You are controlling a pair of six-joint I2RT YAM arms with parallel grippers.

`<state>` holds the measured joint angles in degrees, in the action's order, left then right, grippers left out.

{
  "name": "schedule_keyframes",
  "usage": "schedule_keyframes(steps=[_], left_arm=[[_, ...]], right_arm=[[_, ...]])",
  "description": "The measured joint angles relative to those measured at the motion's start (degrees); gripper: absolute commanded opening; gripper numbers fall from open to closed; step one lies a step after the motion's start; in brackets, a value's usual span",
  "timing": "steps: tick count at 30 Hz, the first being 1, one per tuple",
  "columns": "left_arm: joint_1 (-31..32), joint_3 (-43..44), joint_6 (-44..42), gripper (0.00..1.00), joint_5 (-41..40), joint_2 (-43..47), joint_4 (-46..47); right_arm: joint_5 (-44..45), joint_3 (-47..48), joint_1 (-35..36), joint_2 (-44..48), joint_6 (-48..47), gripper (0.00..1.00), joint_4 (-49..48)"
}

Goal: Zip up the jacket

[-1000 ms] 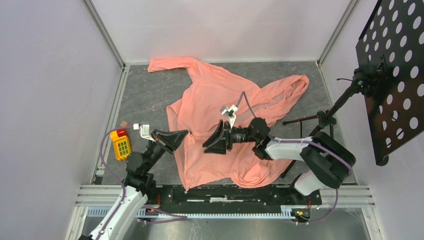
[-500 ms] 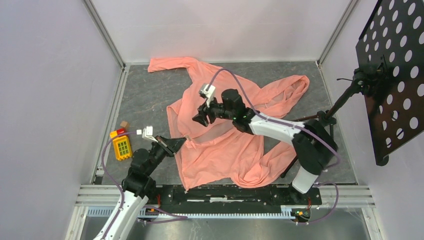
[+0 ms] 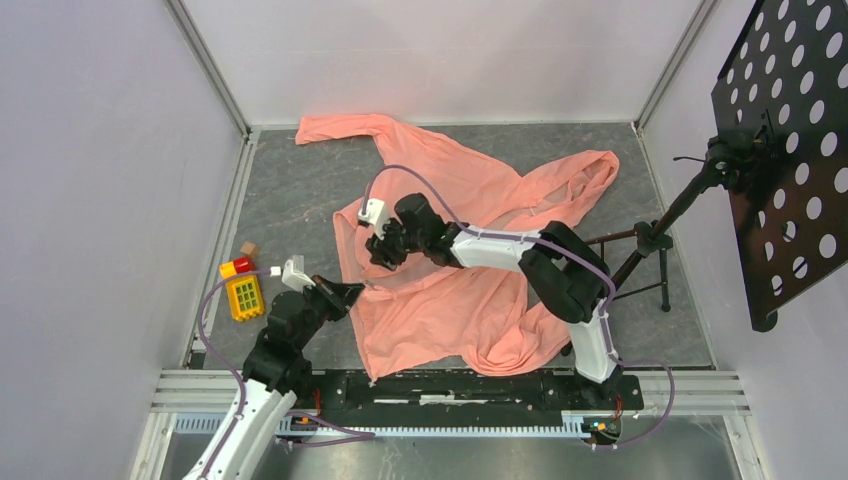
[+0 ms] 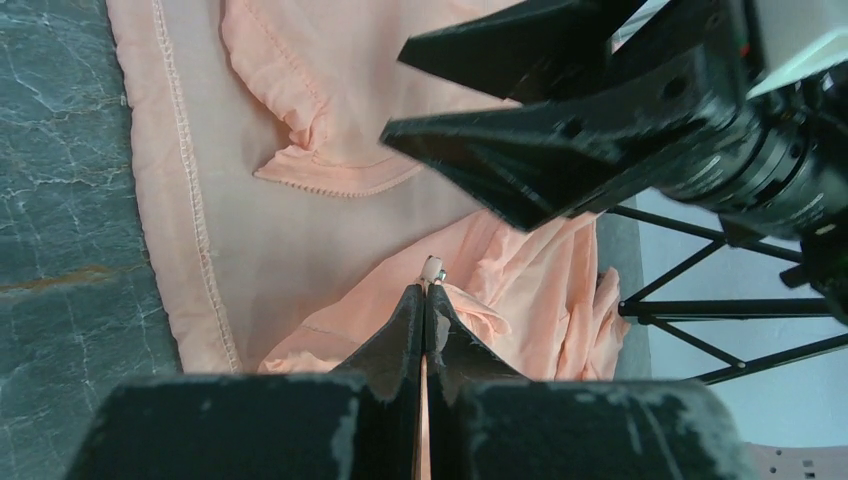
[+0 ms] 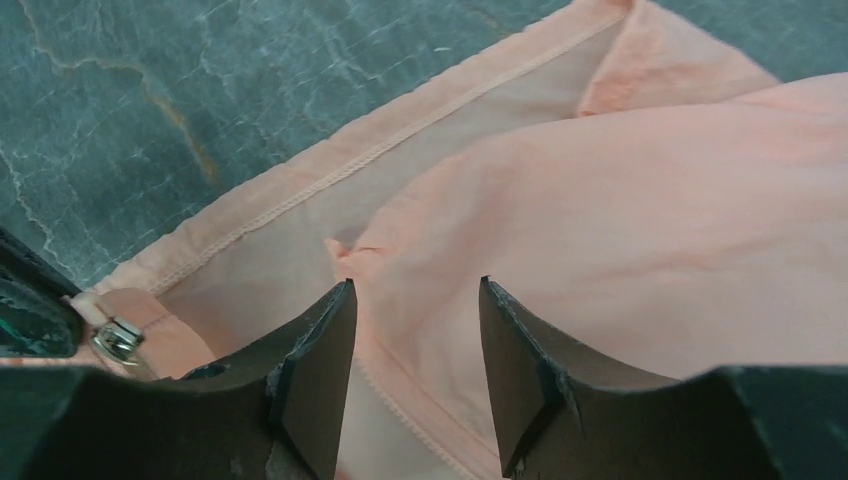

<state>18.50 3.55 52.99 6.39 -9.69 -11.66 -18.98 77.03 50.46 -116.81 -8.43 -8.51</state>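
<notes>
The salmon-pink jacket (image 3: 440, 310) lies crumpled on the grey table, one sleeve stretched to the far left. My left gripper (image 3: 348, 291) is shut on the jacket's front edge at the zipper. In the left wrist view a small zipper pull (image 4: 432, 270) pokes out past the closed fingertips of the left gripper (image 4: 425, 298). My right gripper (image 3: 384, 254) is open just beyond it, low over the jacket's front edge. In the right wrist view the right gripper (image 5: 415, 290) straddles a folded fabric edge (image 5: 400, 300), and the toothed zipper tape (image 5: 405, 415) runs between its fingers.
A yellow toy block (image 3: 243, 293) with small red and brown blocks sits at the table's left edge. A black tripod stand (image 3: 650, 240) and a perforated black panel (image 3: 785, 150) stand at the right. White walls enclose the table on the far side and both sides.
My right arm has swung from the jacket's middle out and to the left, and now sits just beyond the left gripper. The left gripper has drawn back slightly, still shut.
</notes>
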Motion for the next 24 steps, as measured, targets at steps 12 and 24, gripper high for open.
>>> schedule_keyframes(steps=[12,24], left_arm=[[0.0,0.04,0.0,0.02,-0.98,3.37,-0.37],[0.02,0.13,0.07,0.02,-1.42,2.62,-0.66]], right_arm=[[4.2,3.17,4.33,-4.87,-2.43,0.66,2.03],[11.06,7.08,5.35,-8.39,-1.42,0.13,3.72]])
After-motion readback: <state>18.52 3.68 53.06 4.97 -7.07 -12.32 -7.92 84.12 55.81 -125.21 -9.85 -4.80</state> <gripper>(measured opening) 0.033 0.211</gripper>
